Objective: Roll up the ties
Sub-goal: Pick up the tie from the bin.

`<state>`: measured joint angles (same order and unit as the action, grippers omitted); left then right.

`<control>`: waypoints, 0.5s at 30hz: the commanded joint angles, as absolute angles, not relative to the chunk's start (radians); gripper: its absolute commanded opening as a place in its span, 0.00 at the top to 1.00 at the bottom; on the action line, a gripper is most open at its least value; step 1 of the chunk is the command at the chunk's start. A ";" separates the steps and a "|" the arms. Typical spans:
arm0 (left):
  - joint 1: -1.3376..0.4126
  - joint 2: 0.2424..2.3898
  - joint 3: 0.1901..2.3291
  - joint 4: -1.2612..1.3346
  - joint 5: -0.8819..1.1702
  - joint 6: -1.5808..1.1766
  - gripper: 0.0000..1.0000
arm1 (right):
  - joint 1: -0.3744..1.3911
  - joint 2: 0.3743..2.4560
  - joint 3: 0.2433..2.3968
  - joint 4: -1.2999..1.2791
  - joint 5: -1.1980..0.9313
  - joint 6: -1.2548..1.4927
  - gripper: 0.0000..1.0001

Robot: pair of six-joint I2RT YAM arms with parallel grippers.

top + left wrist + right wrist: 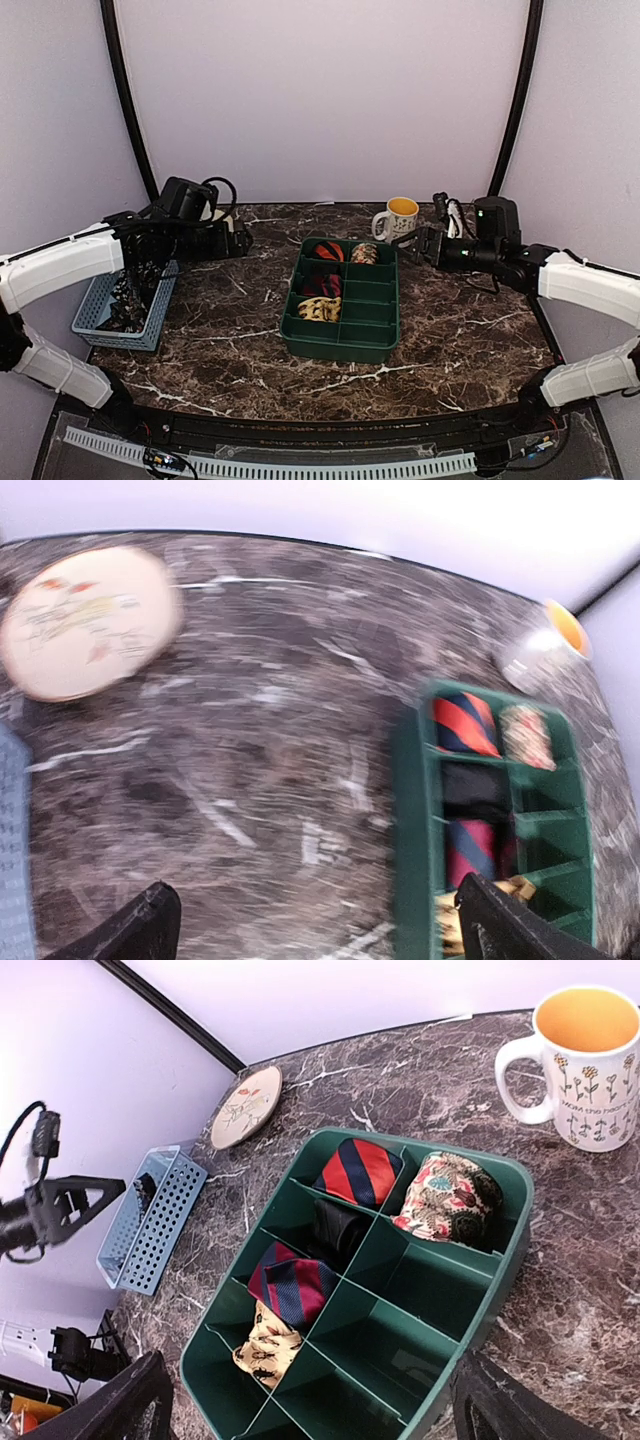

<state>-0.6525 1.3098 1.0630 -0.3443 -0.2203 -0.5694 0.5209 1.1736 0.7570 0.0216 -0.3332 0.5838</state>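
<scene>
Left gripper [318, 905] and right gripper [312, 1385] both gape wide, empty; unrolled ties [135, 290] heap in the blue basket [95, 322] at the tabletop's left edge; best pinch one end only, lifting clear.

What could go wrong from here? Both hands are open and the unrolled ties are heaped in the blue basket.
1. The ties lie in a tangled dark heap in the blue basket. The left hand may pull up several at once or drag the basket along.
2. The mug stands right beside the open right hand. A swing toward the green tray could knock it over.
</scene>
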 commanded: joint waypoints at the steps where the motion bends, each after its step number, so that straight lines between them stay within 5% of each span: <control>1: -0.476 1.206 1.009 -0.483 -0.243 -0.647 0.01 | 0.512 1.207 0.758 0.084 -0.387 0.575 0.03; 8: -0.182 1.067 0.990 -0.670 -0.391 -0.647 0.01 | 0.512 1.270 0.754 0.170 -0.481 0.584 0.03; 15: 0.019 1.162 0.952 -0.671 -0.403 -0.603 0.01 | 0.511 1.331 0.775 0.221 -0.530 0.605 0.03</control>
